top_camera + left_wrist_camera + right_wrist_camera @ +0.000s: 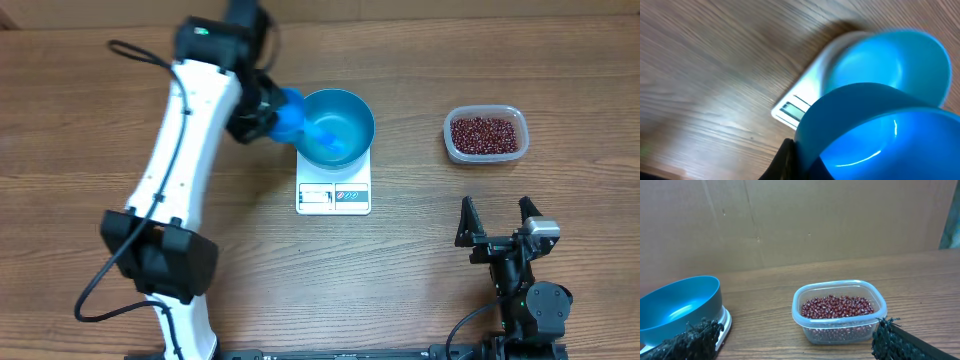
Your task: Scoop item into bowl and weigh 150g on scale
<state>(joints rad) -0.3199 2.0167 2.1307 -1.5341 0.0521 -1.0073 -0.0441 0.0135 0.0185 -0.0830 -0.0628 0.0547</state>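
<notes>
L gripper [270, 112] clenched on blue scoop [290, 118] at rim of empty-looking bowl [338, 125] on scale [333, 195], R gripper [497, 215] spread idle; beans [485, 134] sit in tub [447, 135], so next I'd swing over & dig in.

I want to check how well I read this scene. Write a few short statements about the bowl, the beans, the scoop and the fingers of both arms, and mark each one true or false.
1. The blue bowl stands on the white scale. True.
2. The beans are in the blue bowl. False: they lie in the clear tub; no beans show in the bowl.
3. The left fingers hold the blue scoop close to the bowl. True.
4. The right fingers are shut on the clear tub. False: they are open and apart from it.
</notes>
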